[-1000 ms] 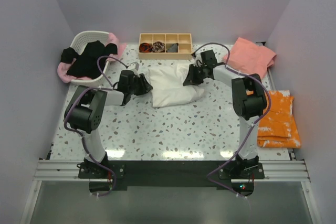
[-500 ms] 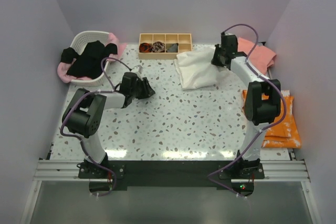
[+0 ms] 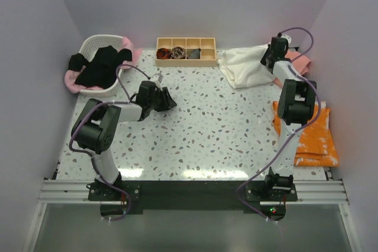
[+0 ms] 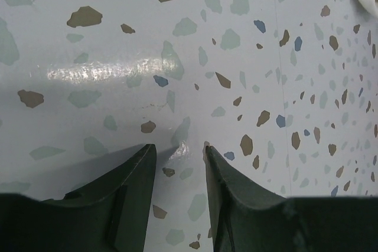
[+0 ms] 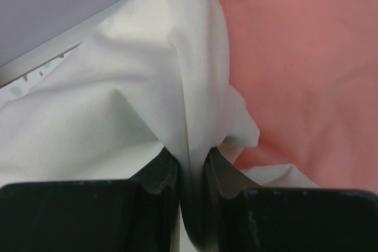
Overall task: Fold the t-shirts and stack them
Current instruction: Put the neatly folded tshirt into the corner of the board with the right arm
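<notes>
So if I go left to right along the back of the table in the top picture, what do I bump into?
White basket with a black t-shirt → wooden tray → cream-white t-shirt → salmon-pink t-shirt.

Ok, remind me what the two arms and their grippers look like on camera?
They match. The left arm and right arm have white links with chunky black joint housings, on black bases bolted to a silver rail. A purple cable loops along each arm. The left gripper and right gripper are black, each with two dark, tapered fingers.
</notes>
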Robot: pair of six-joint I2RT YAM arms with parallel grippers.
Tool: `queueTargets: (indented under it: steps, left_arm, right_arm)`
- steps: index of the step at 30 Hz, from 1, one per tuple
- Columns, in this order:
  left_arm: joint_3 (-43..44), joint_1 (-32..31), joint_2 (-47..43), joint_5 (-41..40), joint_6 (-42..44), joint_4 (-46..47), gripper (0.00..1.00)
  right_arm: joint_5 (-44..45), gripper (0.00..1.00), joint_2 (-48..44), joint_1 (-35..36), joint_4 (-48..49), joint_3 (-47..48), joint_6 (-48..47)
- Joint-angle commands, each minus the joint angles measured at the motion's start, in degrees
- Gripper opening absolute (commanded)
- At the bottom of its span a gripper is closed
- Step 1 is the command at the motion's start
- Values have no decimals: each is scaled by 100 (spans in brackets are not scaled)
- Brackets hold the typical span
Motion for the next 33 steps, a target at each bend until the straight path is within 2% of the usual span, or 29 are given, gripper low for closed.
queueTargets:
  steps: [1, 7, 9, 14, 24, 27, 30, 32, 33]
  left_arm:
    - [299, -25, 172, 92, 43, 62, 44]
    - [431, -34, 304, 118, 16, 35, 43]
    - [466, -42, 313, 109, 16, 26, 43]
    - [527, -42, 348, 74, 25, -26, 43]
    - [642, -69, 366, 100, 8, -44, 43]
    - [642, -69, 401, 118, 16, -35, 43]
    - [642, -69, 462, 162, -10, -27, 43]
    - [633, -78, 480, 215, -10, -26, 43]
    - [633, -78, 480, 223, -19, -18, 43]
  right_arm:
    - [421, 0, -106, -278, 1268, 384, 1]
    - [1062, 0, -492, -567, 2340, -528, 255]
    - [1011, 0, -606, -795, 2832, -758, 457]
    - [1300, 0, -800, -1139, 3106, -1163, 669]
    - [1010, 0, -1020, -1842, 3898, -1691, 1117]
    - [493, 1, -1011, -1851, 3950, -1700, 915]
    - [44, 6, -1020, -1851, 3863, -1709, 906]
    - [-114, 18, -1038, -1851, 3774, -1709, 897]
    - [-271, 55, -1038, -1851, 3748, -1700, 889]
